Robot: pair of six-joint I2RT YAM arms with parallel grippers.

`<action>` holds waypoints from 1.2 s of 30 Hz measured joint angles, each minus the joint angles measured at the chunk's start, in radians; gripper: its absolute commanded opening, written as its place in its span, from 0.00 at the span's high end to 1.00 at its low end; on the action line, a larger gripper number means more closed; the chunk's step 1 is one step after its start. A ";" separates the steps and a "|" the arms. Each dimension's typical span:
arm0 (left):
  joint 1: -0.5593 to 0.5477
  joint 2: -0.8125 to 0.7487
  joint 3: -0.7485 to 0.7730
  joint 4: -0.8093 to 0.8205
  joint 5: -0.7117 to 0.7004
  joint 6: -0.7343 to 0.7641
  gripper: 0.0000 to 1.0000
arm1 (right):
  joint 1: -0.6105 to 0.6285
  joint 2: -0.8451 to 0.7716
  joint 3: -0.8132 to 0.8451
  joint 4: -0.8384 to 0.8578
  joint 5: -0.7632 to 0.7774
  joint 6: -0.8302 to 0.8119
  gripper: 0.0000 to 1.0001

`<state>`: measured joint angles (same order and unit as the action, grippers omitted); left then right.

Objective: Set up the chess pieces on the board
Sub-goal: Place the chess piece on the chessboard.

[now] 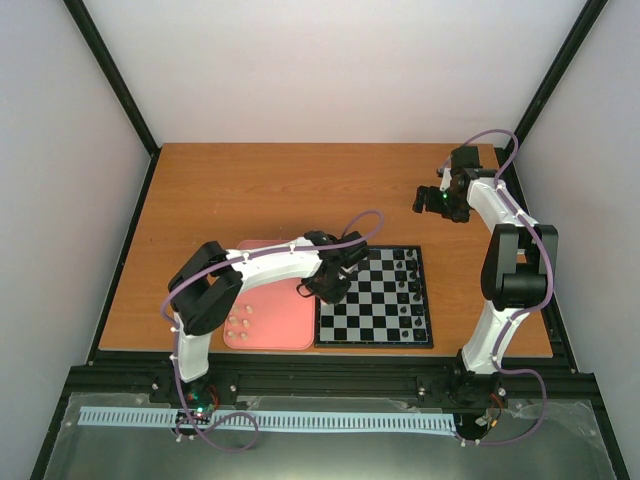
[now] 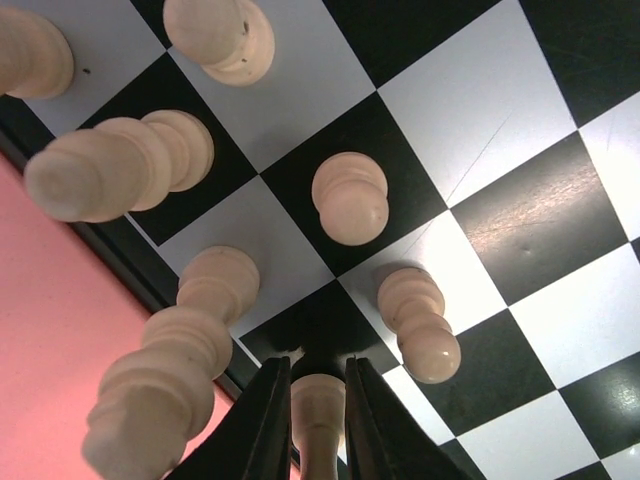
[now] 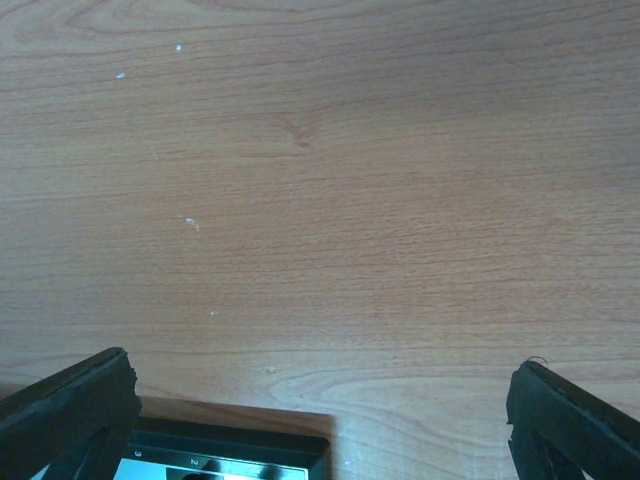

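Pinched in the left gripper (image 2: 320, 372), a cream piece (image 2: 318, 412) should lower straight, clear of neighbouring pieces (image 2: 350, 198); right gripper (image 3: 322, 366) gapes empty.

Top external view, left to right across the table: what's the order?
Cream chess pieces on the pink tray → left gripper at the left edge of the board → black pieces on its right files → right arm.

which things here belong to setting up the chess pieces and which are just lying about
Job in hand:
cream chess pieces
board
left gripper, shut on one piece

black chess pieces
pink tray, holding waiting pieces

Lying about:
right gripper, open over bare wood
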<state>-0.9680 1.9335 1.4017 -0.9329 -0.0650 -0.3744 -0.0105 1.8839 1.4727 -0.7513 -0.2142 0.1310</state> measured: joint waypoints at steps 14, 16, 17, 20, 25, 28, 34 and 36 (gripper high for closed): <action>0.009 0.007 0.012 0.003 -0.011 0.016 0.94 | 0.000 0.002 0.021 -0.001 0.000 0.000 0.00; 0.012 0.008 0.015 0.006 -0.012 0.017 0.94 | 0.000 0.004 0.026 -0.001 0.000 0.000 0.00; 0.013 0.009 0.015 0.008 -0.012 0.018 0.93 | 0.000 0.006 0.028 -0.001 0.000 0.000 0.00; 0.014 0.013 0.024 0.009 -0.010 0.024 0.91 | 0.000 0.014 0.035 -0.002 0.000 0.000 0.00; 0.016 0.024 0.041 0.014 -0.001 0.033 0.90 | 0.000 0.029 0.051 -0.010 0.000 0.000 0.00; 0.018 0.026 0.041 0.013 0.005 0.036 0.89 | 0.000 0.034 0.057 -0.010 0.000 0.000 0.00; 0.021 0.026 0.033 0.014 0.010 0.040 0.87 | 0.000 0.034 0.058 -0.012 0.000 0.000 0.00; 0.023 0.026 0.033 0.014 0.012 0.041 0.85 | 0.000 0.034 0.058 -0.011 0.000 0.000 0.00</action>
<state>-0.9447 1.9591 1.4349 -0.9192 -0.0528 -0.3336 -0.0105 1.9179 1.5307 -0.7628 -0.2142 0.1310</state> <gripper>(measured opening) 0.153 0.999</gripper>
